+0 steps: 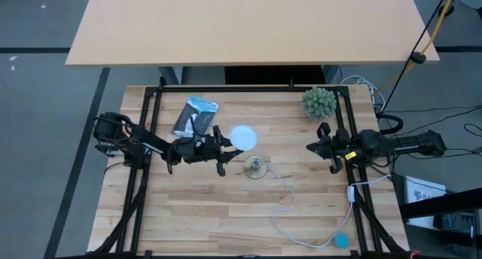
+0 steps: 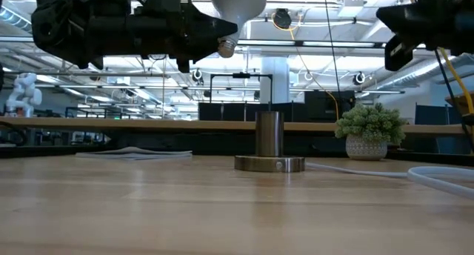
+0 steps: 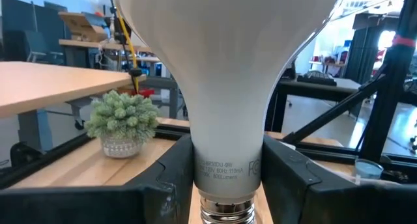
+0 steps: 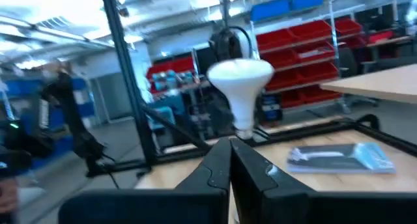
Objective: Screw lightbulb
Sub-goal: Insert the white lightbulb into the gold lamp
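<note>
I have the left gripper (image 1: pixel 224 147) clenched on the narrow neck of the lightbulb (image 1: pixel 242 137), holding it up off the table near the centre of the high view, just up and left of the socket (image 1: pixel 256 167); in the low view the lightbulb (image 2: pixel 237 7) hangs at the top edge, left of the socket (image 2: pixel 269 145). My right gripper (image 1: pixel 321 147) is moving at centre right with its fingers (image 4: pixel 218 168) pressed together, empty, below the plant (image 1: pixel 319 102).
</note>
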